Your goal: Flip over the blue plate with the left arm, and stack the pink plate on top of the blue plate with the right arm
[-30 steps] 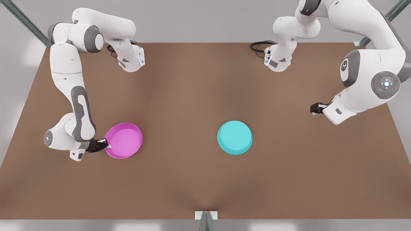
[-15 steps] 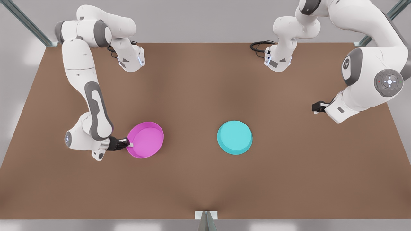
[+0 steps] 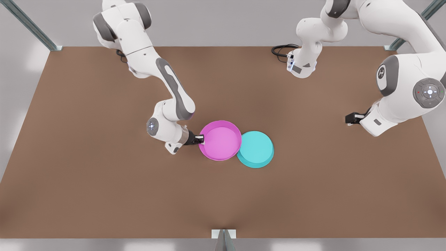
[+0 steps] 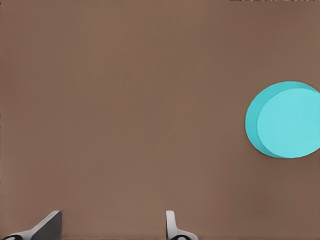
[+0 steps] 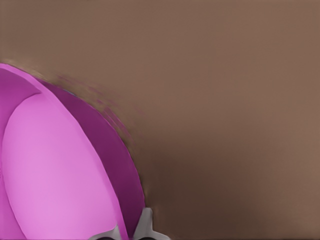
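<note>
The round turquoise plastic blue plate (image 3: 256,149) already lay base-up on the brown table (image 3: 104,195). The right gripper (image 3: 201,139), clamped on the rim of the magenta plastic pink plate (image 3: 220,140), carried it partly over the blue plate; stacking remained. The left gripper (image 3: 351,118) waited well apart, fingers spread and empty.

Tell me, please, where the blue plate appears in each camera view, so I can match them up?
Front view: blue plate right of centre on the table, its edge overlapped by the pink plate.
Left wrist view: cyan disc at the frame's edge.
Right wrist view: not seen.
Shared landmark: the brown table.
</note>
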Controlling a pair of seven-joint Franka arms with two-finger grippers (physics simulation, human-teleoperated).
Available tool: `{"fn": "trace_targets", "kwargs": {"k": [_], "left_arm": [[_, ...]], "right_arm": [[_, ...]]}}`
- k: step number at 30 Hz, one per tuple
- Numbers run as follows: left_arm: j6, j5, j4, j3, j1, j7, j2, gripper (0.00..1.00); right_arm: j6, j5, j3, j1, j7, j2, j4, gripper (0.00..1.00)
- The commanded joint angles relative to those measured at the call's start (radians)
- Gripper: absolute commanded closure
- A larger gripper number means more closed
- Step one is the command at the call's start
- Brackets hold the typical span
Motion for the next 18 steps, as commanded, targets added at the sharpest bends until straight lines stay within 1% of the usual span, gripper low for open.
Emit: {"fn": "trace_targets", "kwargs": {"k": [1, 5, 7, 11, 14, 16, 18], "left_arm": [[0.0, 0.003, 0.0, 0.0, -0.001, 0.0, 0.001, 0.0], [0.0, 0.003, 0.0, 0.005, 0.0, 0.0, 0.001, 0.0], [0.002, 0.001, 0.0, 0.015, 0.0, 0.014, 0.002, 0.0], [0.002, 0.001, 0.0, 0.015, 0.0, 0.014, 0.004, 0.0], [0.002, 0.003, 0.0, 0.015, 0.0, 0.014, 0.004, 0.0], [0.002, 0.001, 0.0, 0.015, 0.0, 0.014, 0.004, 0.0], [0.002, 0.001, 0.0, 0.015, 0.0, 0.014, 0.004, 0.0]], "right_arm": [[0.003, -0.008, -0.007, 0.017, 0.02, 0.005, 0.002, 0.79], [0.14, 0.032, -0.018, 0.15, 0.133, 0.066, 0.014, 0.79], [0.166, 0.064, -0.018, 0.207, 0.21, 0.098, 0.054, 0.79], [0.166, 0.06, -0.019, 0.239, 0.362, 0.123, 0.143, 0.79], [0.208, 0.058, -0.018, 0.253, 0.385, 0.177, 0.183, 0.79], [0.209, 0.057, -0.019, 0.253, 0.416, 0.213, 0.232, 0.79], [0.209, 0.054, -0.019, 0.251, 0.422, 0.226, 0.24, 0.79]]}}
